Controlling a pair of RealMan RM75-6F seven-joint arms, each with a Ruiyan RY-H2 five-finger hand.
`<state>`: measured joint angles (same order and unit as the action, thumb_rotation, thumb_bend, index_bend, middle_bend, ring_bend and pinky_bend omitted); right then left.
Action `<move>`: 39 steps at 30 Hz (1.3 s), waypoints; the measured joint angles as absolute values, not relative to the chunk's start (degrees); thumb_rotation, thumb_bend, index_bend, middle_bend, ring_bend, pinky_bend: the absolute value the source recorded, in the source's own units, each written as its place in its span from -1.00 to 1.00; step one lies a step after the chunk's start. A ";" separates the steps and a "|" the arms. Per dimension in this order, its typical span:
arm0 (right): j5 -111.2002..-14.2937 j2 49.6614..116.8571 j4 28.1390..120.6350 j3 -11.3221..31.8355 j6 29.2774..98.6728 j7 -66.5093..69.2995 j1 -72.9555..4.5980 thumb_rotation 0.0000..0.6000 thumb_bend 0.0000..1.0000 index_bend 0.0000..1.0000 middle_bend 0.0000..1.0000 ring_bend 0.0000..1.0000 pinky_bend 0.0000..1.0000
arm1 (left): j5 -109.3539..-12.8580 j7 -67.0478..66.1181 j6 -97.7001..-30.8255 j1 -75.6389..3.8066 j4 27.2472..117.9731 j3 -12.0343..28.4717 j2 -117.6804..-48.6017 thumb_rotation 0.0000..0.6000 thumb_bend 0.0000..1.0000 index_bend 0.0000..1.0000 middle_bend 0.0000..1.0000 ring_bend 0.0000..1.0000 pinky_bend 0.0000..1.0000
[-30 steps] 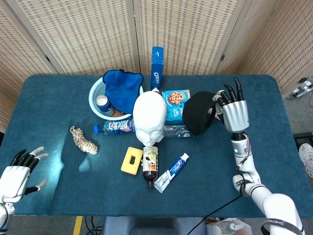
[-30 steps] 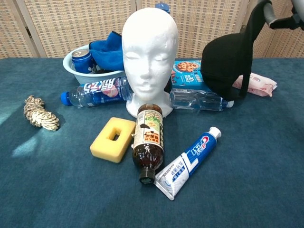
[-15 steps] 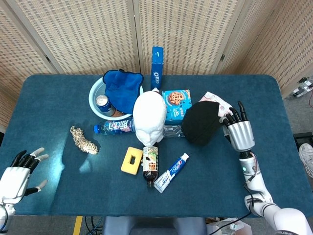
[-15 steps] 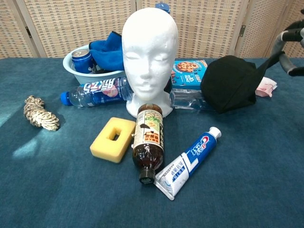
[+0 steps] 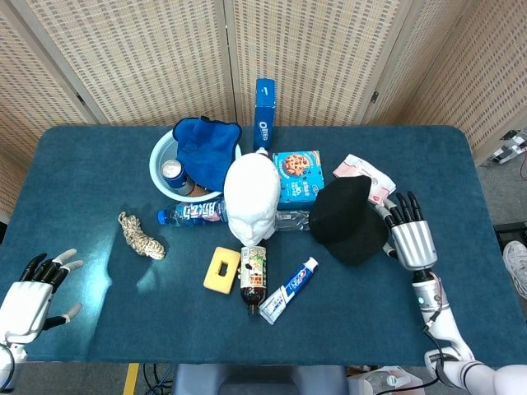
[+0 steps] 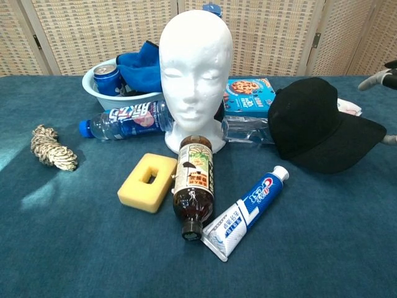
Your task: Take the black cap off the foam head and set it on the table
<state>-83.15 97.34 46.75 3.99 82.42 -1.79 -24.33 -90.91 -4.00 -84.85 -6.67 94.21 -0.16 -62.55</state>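
Note:
The black cap (image 5: 350, 220) lies flat on the blue table (image 5: 461, 164), right of the bare white foam head (image 5: 251, 196). In the chest view the cap (image 6: 316, 124) rests with its brim pointing right, beside the foam head (image 6: 195, 68). My right hand (image 5: 412, 240) sits at the brim's right edge with fingers spread. In the chest view one of its fingers (image 6: 378, 79) shows well above the brim and the thumb tip sits just past the brim's end. My left hand (image 5: 29, 292) hovers at the near left corner, fingers apart, holding nothing.
A bowl (image 5: 158, 164) with a blue cloth (image 5: 204, 148) and a can stands behind the head. Around the head lie a water bottle (image 5: 191, 214), rope (image 5: 142, 235), yellow sponge (image 5: 221, 269), brown bottle (image 5: 253, 276), toothpaste (image 5: 288, 290), cookie box (image 5: 295, 174) and pink packet (image 5: 362, 169).
My right hand came down and toward me with the cap, which went from hanging upright to lying flat on the table. The fingers now stand off the brim. The left hand stayed put.

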 measured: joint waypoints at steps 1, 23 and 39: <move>-82.94 96.32 48.48 3.98 81.92 -2.86 -24.01 1.00 -1.00 -0.82 -0.75 -1.00 -1.00 | -90.93 -4.04 -84.84 -6.67 94.24 -0.17 -62.55 1.00 -0.66 -0.48 -0.71 -0.64 -0.86; -82.07 85.56 64.38 5.29 81.09 -9.93 -20.26 1.00 -1.00 -0.89 -0.73 -0.93 -0.92 | -91.22 -4.43 -85.16 -6.79 94.47 0.10 -62.53 1.00 -0.66 -0.48 -0.71 -0.64 -0.86; -85.09 70.85 80.43 4.59 86.94 -6.91 -14.34 1.00 -1.00 -0.55 -0.49 -0.68 -0.61 | -89.66 -5.56 -84.81 -6.88 95.04 0.86 -62.41 1.00 -0.66 -0.48 -0.71 -0.64 -0.86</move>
